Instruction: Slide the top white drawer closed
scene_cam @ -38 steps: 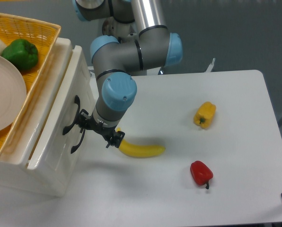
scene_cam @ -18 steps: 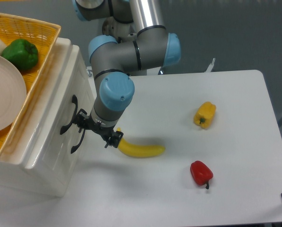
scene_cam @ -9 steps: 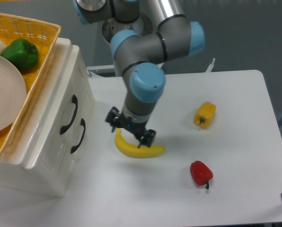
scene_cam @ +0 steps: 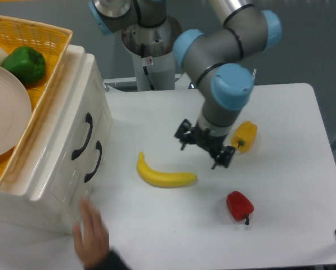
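Even, bright overhead lighting; soft shadows below the gripper (scene_cam: 204, 145); the hand (scene_cam: 90, 235) at lower left is motion-blurred.

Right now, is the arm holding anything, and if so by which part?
Nothing is held. The gripper hangs open above the table, its jaws apart, between the banana and the yellow pepper.

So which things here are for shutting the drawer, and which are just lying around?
For the job:
- top white drawer, now pushed in
- the tool, over the table, holding nothing

Just lying about:
- banana
- yellow pepper
- red pepper
- basket with green pepper and plate
- someone's hand
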### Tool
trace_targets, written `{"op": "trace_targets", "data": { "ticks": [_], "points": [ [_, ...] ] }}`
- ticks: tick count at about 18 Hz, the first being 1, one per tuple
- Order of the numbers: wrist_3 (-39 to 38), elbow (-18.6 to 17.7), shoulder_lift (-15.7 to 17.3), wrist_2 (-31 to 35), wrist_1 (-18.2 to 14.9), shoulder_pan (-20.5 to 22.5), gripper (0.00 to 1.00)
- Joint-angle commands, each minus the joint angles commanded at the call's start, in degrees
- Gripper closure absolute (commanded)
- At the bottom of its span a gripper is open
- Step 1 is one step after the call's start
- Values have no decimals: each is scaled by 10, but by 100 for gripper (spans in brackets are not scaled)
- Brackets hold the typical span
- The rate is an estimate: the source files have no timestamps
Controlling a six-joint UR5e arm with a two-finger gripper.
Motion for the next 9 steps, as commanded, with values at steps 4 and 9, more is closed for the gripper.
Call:
{"op": "trace_targets", "data": {
  "ticks": [4, 9],
  "points": [
    [52, 17, 1, 35, -6, 13, 0],
    [105, 25, 10, 35, -6, 35, 0]
  ]
}}
